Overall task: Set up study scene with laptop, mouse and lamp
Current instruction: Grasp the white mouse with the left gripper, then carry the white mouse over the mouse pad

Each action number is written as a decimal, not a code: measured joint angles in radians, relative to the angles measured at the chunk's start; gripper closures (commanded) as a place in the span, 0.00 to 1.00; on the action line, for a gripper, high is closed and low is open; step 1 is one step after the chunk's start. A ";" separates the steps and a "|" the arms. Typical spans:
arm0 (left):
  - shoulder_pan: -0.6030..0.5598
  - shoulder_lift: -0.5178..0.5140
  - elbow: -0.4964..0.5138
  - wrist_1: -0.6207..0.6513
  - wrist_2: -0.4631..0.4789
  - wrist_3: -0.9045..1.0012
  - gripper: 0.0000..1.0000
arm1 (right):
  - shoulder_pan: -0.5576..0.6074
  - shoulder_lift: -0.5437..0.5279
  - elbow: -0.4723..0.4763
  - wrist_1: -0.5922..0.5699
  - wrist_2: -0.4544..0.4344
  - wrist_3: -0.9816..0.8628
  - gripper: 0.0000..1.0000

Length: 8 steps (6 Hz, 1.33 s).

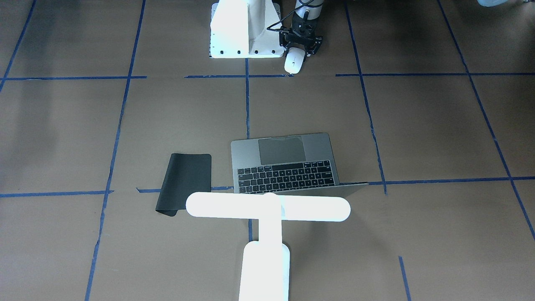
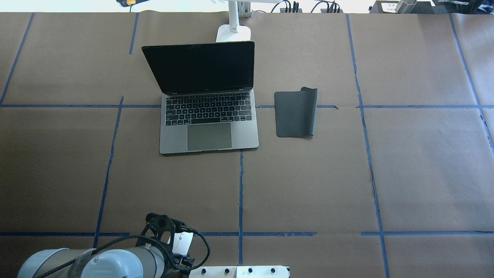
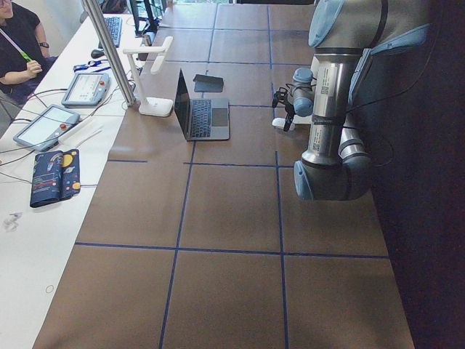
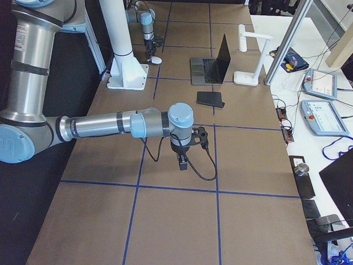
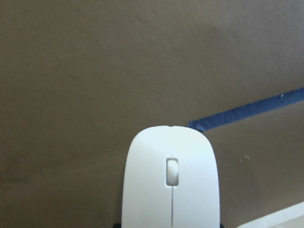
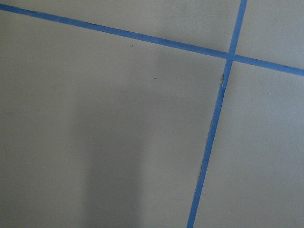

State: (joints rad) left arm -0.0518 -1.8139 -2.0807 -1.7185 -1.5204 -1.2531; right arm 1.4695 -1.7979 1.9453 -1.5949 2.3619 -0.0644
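The white mouse (image 1: 294,62) is held in my left gripper, just in front of the white pedestal (image 1: 240,29). It fills the bottom of the left wrist view (image 5: 171,185). My left gripper (image 1: 301,49) points down over the mouse's rear end, its jaws closed on the mouse's sides. The dark-grey laptop (image 2: 208,127) stands open at mid-table. The white lamp (image 1: 267,209) stands behind the laptop, with its bar head over the lid. My right gripper (image 4: 182,161) hangs over bare table; it is open.
A black mat (image 2: 295,112) with one curled edge lies to the right of the laptop. Blue tape lines grid the brown table. Operator desks with tablets run along the far side (image 4: 320,83).
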 measured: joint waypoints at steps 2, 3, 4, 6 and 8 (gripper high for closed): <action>-0.108 -0.096 0.003 0.061 -0.062 0.065 0.96 | 0.000 0.000 0.000 0.000 -0.001 0.000 0.00; -0.166 -0.171 0.022 0.100 -0.121 0.074 0.96 | 0.000 0.000 0.000 0.000 -0.001 0.000 0.00; -0.209 -0.263 0.081 0.117 -0.155 0.077 0.96 | 0.000 0.000 -0.001 0.000 -0.002 0.000 0.00; -0.279 -0.463 0.266 0.120 -0.202 0.078 0.96 | 0.000 0.000 -0.007 0.001 -0.002 -0.002 0.00; -0.352 -0.703 0.576 0.084 -0.224 0.074 0.96 | 0.000 0.000 -0.012 0.001 -0.001 -0.003 0.00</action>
State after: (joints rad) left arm -0.4036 -2.5168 -1.5044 -1.6347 -1.7449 -1.1794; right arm 1.4695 -1.7978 1.9336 -1.5938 2.3605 -0.0670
